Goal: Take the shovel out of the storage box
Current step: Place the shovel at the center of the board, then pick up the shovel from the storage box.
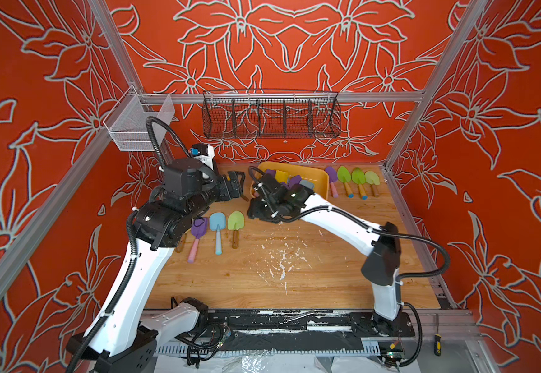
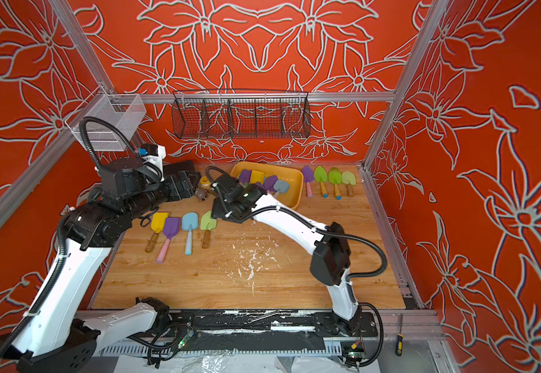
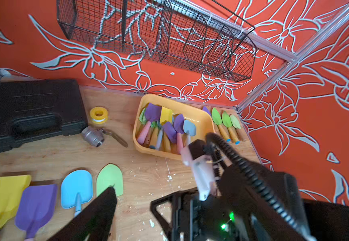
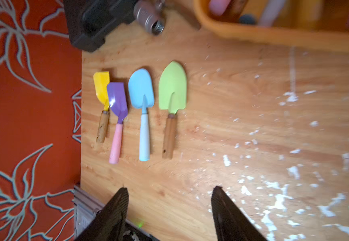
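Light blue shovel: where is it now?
In both top views the light blue shovel lies on the table, left of centre, between a purple shovel and a green shovel, outside the storage box.

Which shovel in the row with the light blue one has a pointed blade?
The light green shovel with the brown wooden handle, beside the light blue shovel; the others' blades are square or rounded.

One storage box (image 1: 317, 181), two wire baskets (image 1: 270, 118)
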